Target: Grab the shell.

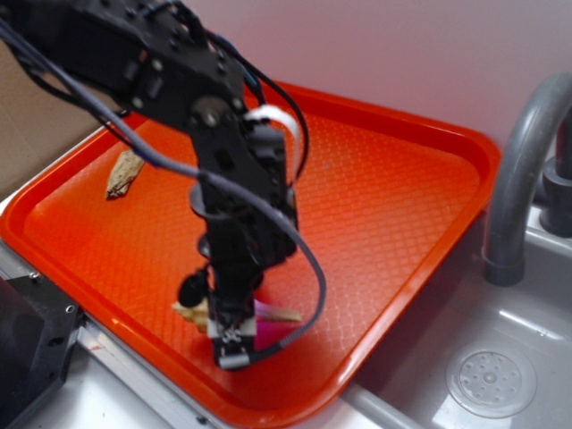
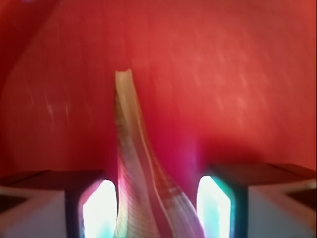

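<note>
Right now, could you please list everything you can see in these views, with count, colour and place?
shell: one, tan and cream, striped, near the tray's front edge, lying between the end effector's fingers with its pointed tail away from the wrist camera.
flaky fragment: one, brown-grey, at the tray's far left corner.
tray: one, orange with a textured floor, resting partly over the sink.
sink: one, grey, at the right, with a round drain.
faucet: one, grey, curved, at the right edge.
wall: pale, behind the tray.
arm: one, black, with cables, reaching down from the upper left.
end effector: one, partly closed, lowered around the shell; contact with the shell cannot be told.
</note>
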